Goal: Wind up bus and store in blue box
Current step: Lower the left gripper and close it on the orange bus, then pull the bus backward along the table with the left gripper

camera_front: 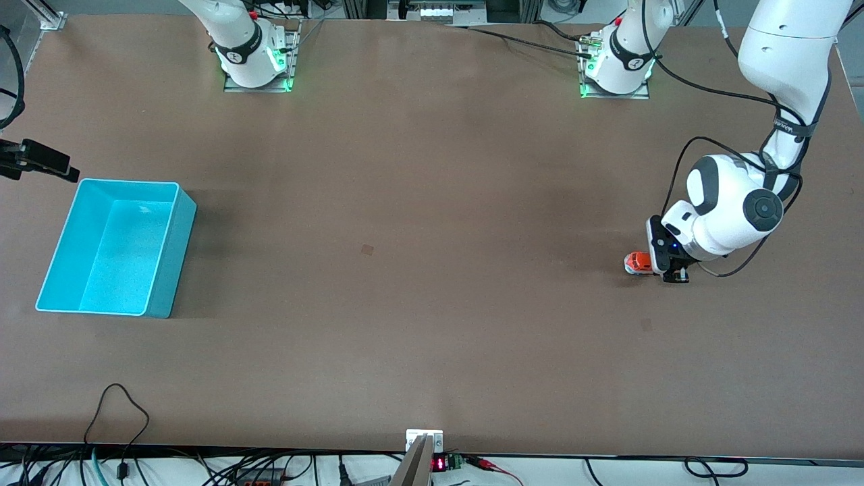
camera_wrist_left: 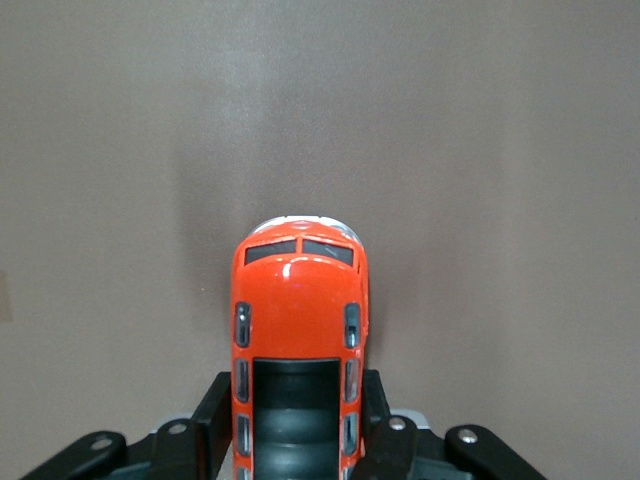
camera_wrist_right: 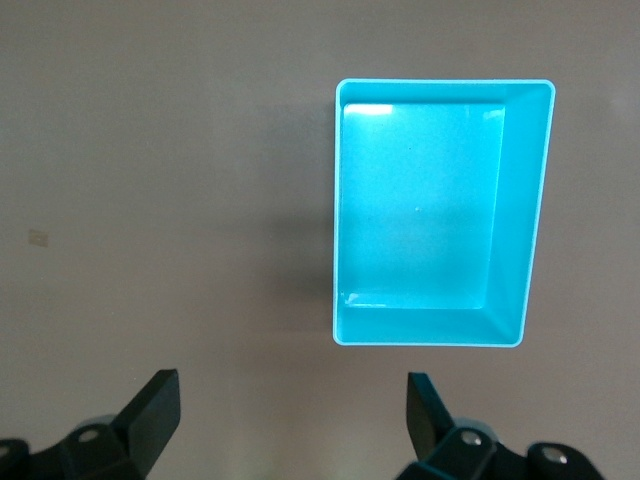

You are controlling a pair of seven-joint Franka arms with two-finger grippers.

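Note:
The orange bus [camera_front: 636, 262] stands on the table toward the left arm's end. My left gripper [camera_front: 665, 268] is down at the table, its fingers against both sides of the bus. In the left wrist view the bus [camera_wrist_left: 298, 300] shows its orange roof and white-grey front, with my left gripper [camera_wrist_left: 297, 390] shut on its rear half. The blue box [camera_front: 115, 246] stands empty toward the right arm's end. My right gripper [camera_wrist_right: 290, 385] is open and empty, up in the air beside the blue box [camera_wrist_right: 520, 220]. It shows at the front view's edge [camera_front: 61, 165].
A small pale mark [camera_front: 367, 250] lies on the brown table between box and bus. Cables [camera_front: 121, 412] hang along the table edge nearest the front camera. A metal bracket [camera_front: 424, 445] sits at that edge.

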